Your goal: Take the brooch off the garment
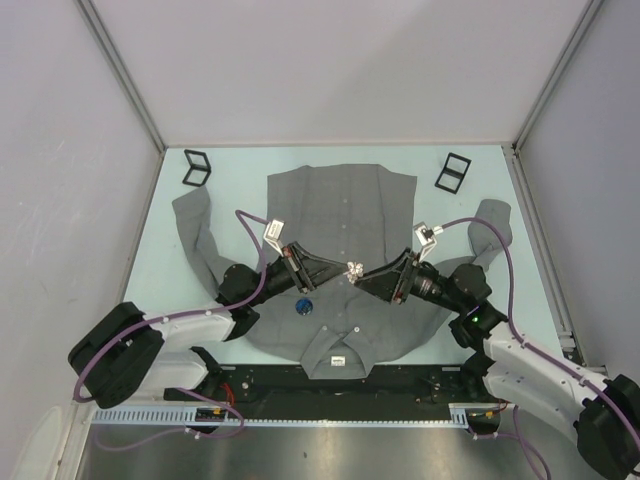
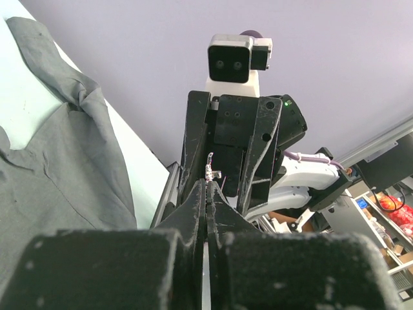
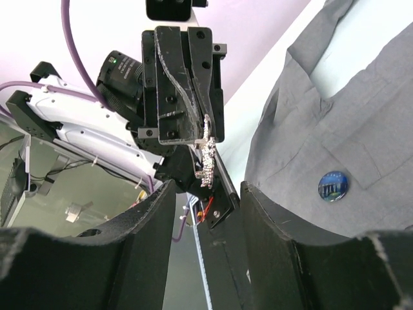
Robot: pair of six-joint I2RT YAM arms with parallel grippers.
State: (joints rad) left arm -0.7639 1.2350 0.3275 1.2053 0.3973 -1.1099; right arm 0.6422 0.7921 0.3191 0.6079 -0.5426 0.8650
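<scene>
The shirt (image 1: 340, 205) lay flat on the table (image 1: 165, 260), buttoned front up and sleeves out to both sides. Its collar was nearest my bases, with the white label (image 1: 337, 360) showing. A round blue badge (image 1: 303, 305) sat on the cloth just left of the button line. Above the chest my two grippers met tip to tip. My left gripper (image 2: 207, 192) was pinched tight on the brooch (image 3: 206, 154), a small silvery piece standing out of its tips, clear of the cloth. My right gripper (image 3: 205, 194) stood partly spread and held nothing, with the brooch just beyond its gap. Farther off, a black frame (image 1: 197, 167) stood by the far left corner and a second frame (image 1: 453, 173) by the far right.
</scene>
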